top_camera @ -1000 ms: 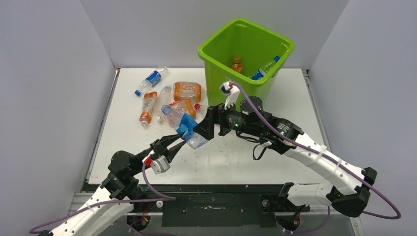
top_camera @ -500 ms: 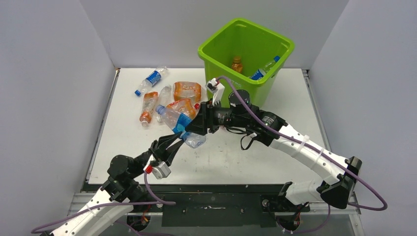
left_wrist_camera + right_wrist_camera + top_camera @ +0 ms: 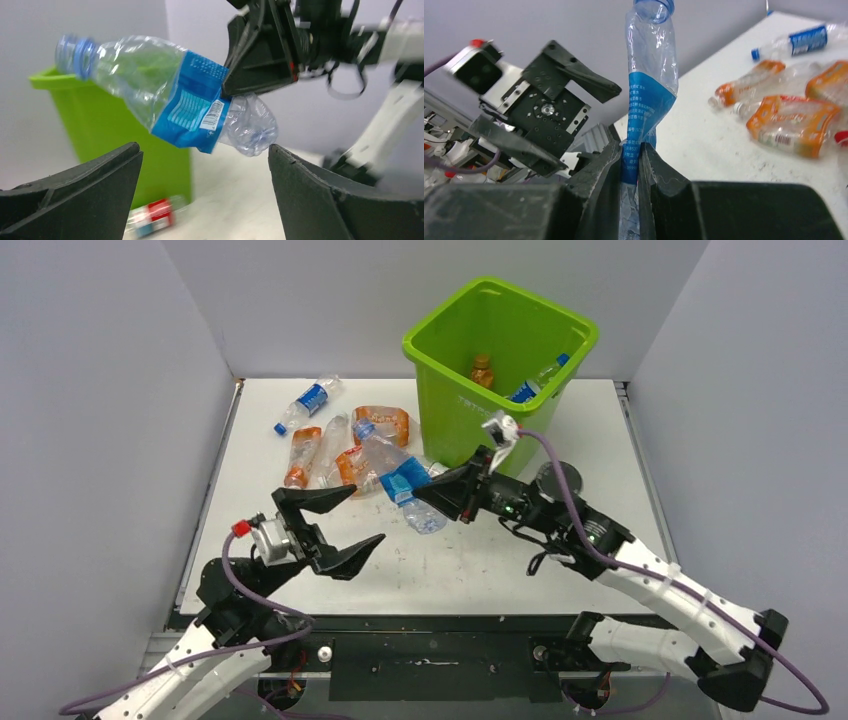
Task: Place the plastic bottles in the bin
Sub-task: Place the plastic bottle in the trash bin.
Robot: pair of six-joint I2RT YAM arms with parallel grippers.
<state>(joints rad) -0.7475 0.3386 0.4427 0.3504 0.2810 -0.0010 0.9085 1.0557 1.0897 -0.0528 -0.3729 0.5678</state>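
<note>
Top view: the right gripper (image 3: 428, 496) is clamped on a crushed clear bottle (image 3: 398, 476) held above the table (image 3: 560, 570) just before the bin (image 3: 437, 368). Its long axis runs diagonally, with the blue cap (image 3: 363, 427) far-left. The left gripper (image 3: 364, 515) stands beside it, fingers wide apart and holding nothing. Left wrist view: the blue label (image 3: 192, 107) wraps mid-body and the cap points upper left. Right wrist view: the creased bottle rises upright from the closed fingers (image 3: 606, 165).

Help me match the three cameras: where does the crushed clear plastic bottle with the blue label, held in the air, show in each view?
Top external: the crushed clear blue-label bottle, mid-frame, cap toward upper left.
Left wrist: upper centre, tilted.
Right wrist: centre, upright, pinched by the right gripper.
Shared landmark: the open left gripper, seen in all three.
</note>
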